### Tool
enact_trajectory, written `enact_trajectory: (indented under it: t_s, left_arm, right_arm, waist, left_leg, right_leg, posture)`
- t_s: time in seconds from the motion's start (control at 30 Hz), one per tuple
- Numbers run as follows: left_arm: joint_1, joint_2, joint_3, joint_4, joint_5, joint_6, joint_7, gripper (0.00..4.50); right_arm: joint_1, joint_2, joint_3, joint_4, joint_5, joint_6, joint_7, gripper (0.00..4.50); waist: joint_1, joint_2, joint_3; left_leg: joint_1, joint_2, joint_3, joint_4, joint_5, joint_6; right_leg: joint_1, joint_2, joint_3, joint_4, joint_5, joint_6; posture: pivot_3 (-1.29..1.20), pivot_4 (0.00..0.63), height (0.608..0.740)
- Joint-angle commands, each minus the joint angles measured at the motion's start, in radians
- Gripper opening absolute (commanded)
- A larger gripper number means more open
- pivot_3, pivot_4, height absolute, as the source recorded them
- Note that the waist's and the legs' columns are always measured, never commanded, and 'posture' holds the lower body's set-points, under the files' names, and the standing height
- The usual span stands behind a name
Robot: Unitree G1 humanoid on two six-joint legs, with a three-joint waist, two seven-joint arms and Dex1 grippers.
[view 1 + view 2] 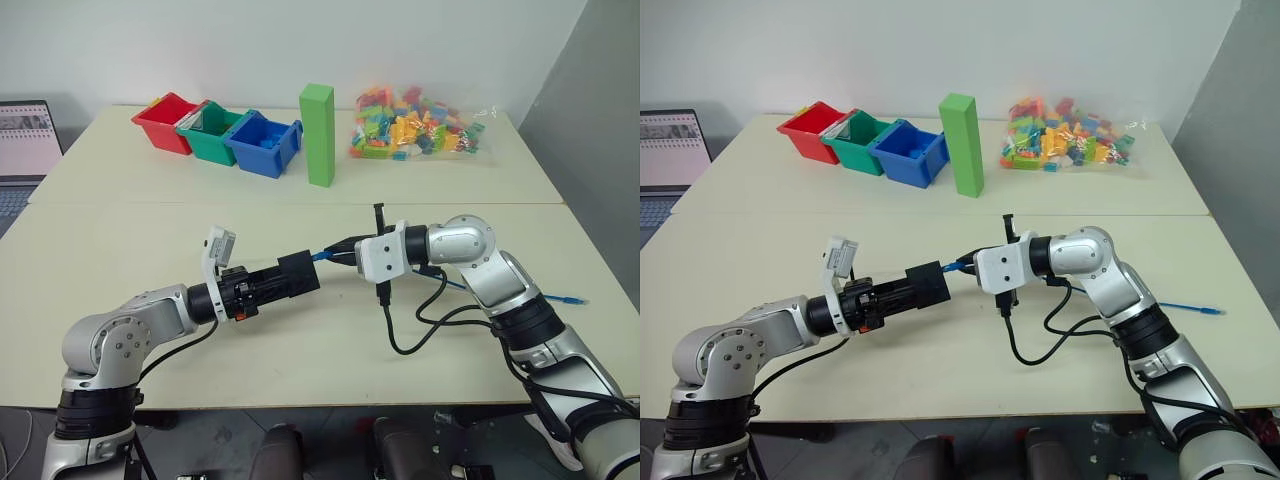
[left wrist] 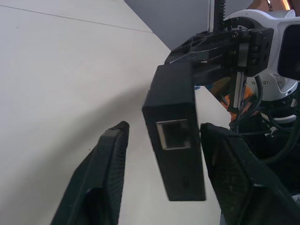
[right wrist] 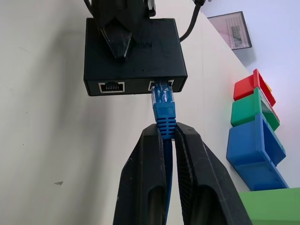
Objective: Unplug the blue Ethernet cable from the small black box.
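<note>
Blue Ethernet cable (image 3: 163, 108) is still plugged into the small black box (image 3: 135, 55): in the right wrist view its clear-tipped plug sits in the right-hand one of two ports on the box's front face, while the port beside it is bare. The right gripper (image 3: 168, 136) is clenched on the cable's blue strain-relief boot just behind the plug, both black fingers pressed against it. From that grip the cord runs back under the right arm and across the table (image 1: 300, 340), and its far end with a second plug (image 1: 572, 299) lies on the tabletop well away from the box, near the table's right edge. The box itself is held up off the table between the two arms. The left gripper (image 2: 161, 140) has its fingers on either side of it: in the left wrist view one finger (image 2: 225, 159) lies against the box's side, while the other finger (image 2: 110, 159) stands off it with a gap showing, so the jaws are partly closed around the box but I cannot tell whether they clamp it firmly. That same view shows another port on the face of the box turned toward the left wrist. Beyond the box, toward the far edge of the table, stand a red bin (image 1: 165, 122), a green bin (image 1: 212, 132) and a blue bin (image 1: 265, 145) in a row, then a tall green block (image 1: 319, 135) standing upright, and past it a clear bag of coloured bricks (image 1: 412, 124). A laptop (image 1: 25, 140) sits well off beyond the red bin.
</note>
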Motion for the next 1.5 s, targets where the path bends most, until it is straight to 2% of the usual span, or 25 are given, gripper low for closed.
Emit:
enact_trajectory:
  t_s: [0.03,0.07,0.17,0.33,0.37,0.5,0.53,0.6,0.67,0.8,0.9,1.07,1.27,1.5]
  left_arm:
    - [-0.019,0.005,0.036,-0.023,-0.035,0.004,0.012,1.67]
    - [-0.019,0.005,0.037,-0.023,-0.039,0.007,0.014,1.26]
    - [-0.019,0.007,0.040,-0.022,-0.048,0.011,0.019,0.80]
    - [-0.024,0.013,0.044,-0.016,-0.067,0.019,0.028,0.80]
    - [-0.025,0.015,0.045,-0.015,-0.070,0.020,0.028,0.80]
    - [-0.026,0.027,0.043,-0.016,-0.079,0.031,0.021,0.80]
    - [-0.026,0.036,0.039,-0.017,-0.076,0.032,0.011,0.80]
    - [-0.027,0.065,0.024,-0.019,-0.063,0.028,-0.029,0.80]
    - [-0.027,0.106,-0.005,-0.023,-0.036,0.012,-0.090,0.80]
    - [-0.018,0.201,-0.084,-0.045,0.040,-0.077,-0.266,0.80]
    - [-0.030,0.244,-0.130,-0.035,0.094,-0.136,-0.357,0.80]
    - [-0.058,0.254,-0.164,-0.007,0.138,-0.200,-0.445,0.80]
    - [-0.069,0.234,-0.160,0.009,0.139,-0.210,-0.464,0.80]
    - [-0.052,0.232,-0.159,0.007,0.149,-0.216,-0.478,0.80]
  right_arm:
    - [-0.021,0.012,-0.015,-0.036,0.008,-0.026,-0.027,0.05]
    - [-0.022,0.014,-0.017,-0.034,0.008,-0.030,-0.031,0.05]
    - [-0.021,0.016,-0.018,-0.037,0.013,-0.031,-0.039,0.05]
    - [0.005,0.009,-0.009,-0.071,0.011,-0.037,-0.038,0.05]
    - [0.011,0.008,-0.009,-0.080,0.014,-0.035,-0.037,0.75]
    - [0.030,-0.001,-0.011,-0.128,0.024,-0.018,-0.028,1.63]
    - [0.035,-0.005,-0.015,-0.145,0.035,-0.002,-0.021,1.99]
    - [0.051,-0.020,-0.034,-0.195,0.092,0.074,0.012,2.38]
    - [0.074,-0.033,-0.064,-0.257,0.188,0.224,0.045,2.75]
    - [0.126,-0.040,-0.133,-0.383,0.485,0.703,0.062,3.67]
    - [0.147,-0.033,-0.174,-0.410,0.623,0.937,0.029,3.70]
    - [0.175,0.012,-0.230,-0.421,0.789,1.173,-0.047,3.70]
    - [0.203,0.071,-0.265,-0.448,0.886,1.272,-0.137,3.70]
    - [0.217,0.098,-0.262,-0.450,0.920,1.287,-0.189,3.70]
  waist:
    - [0.000,0.000,0.000]
    - [0.000,0.000,0.000]
    - [0.001,0.000,0.000]
    - [0.001,0.000,0.000]
    - [0.001,0.000,0.000]
    - [0.001,0.000,0.000]
    - [0.001,0.000,0.000]
    - [0.002,0.000,0.000]
    - [0.004,0.000,0.000]
    - [0.006,0.000,0.000]
    - [0.006,0.000,0.000]
    - [0.005,0.000,0.000]
    - [0.002,0.000,0.000]
    - [0.001,0.000,0.000]
  left_leg:
    - [0.000,0.000,0.000,0.000,0.000,0.000]
    - [0.000,0.000,0.000,0.000,0.000,0.000]
    - [0.000,0.000,0.000,0.000,0.000,0.000]
    - [0.000,0.000,0.000,0.000,0.000,0.000]
    - [0.000,0.000,0.000,0.000,0.000,0.000]
    - [0.000,0.000,0.000,0.000,0.000,0.000]
    - [0.000,0.000,0.000,0.000,0.000,0.000]
    - [0.000,0.000,0.000,0.000,0.000,0.000]
    - [0.000,0.000,0.000,0.000,0.000,0.000]
    - [0.000,0.000,0.000,0.000,0.000,0.000]
    - [0.000,0.000,0.000,0.000,0.000,0.000]
    - [0.000,0.000,0.000,0.000,0.000,0.000]
    - [-0.001,0.000,0.001,-0.001,0.000,0.000]
    - [-0.001,0.000,0.000,-0.001,0.000,0.000]
  right_leg:
    - [0.000,0.000,0.000,0.000,0.000,0.000]
    - [0.000,0.000,0.000,0.000,0.000,0.000]
    - [0.000,0.000,0.000,0.000,0.000,0.000]
    - [0.000,0.000,0.000,0.000,0.000,0.000]
    - [0.000,0.000,0.000,0.000,0.000,0.000]
    - [0.000,0.000,0.000,0.000,0.000,0.000]
    - [0.000,0.000,0.000,0.000,0.000,0.000]
    - [0.000,0.000,0.000,0.000,0.000,0.000]
    - [0.000,0.000,0.000,0.000,0.000,0.000]
    - [0.000,0.000,0.000,0.000,0.000,0.000]
    - [0.000,0.000,0.000,0.000,0.000,0.000]
    - [-0.001,0.001,0.000,-0.001,0.000,0.000]
    - [-0.001,0.001,0.000,-0.001,-0.002,0.003]
    - [-0.002,0.001,0.000,-0.001,-0.003,0.005]
  posture:
    - [0.00,0.150,0.740]
    - [0.00,0.150,0.740]
    - [0.00,0.150,0.740]
    - [0.00,0.150,0.740]
    - [0.00,0.150,0.740]
    - [0.00,0.150,0.740]
    - [0.00,0.150,0.740]
    - [0.00,0.150,0.740]
    - [0.00,0.150,0.740]
    - [0.00,0.150,0.740]
    - [0.00,0.150,0.740]
    - [0.00,0.150,0.740]
    - [0.00,0.150,0.740]
    - [0.00,0.150,0.740]
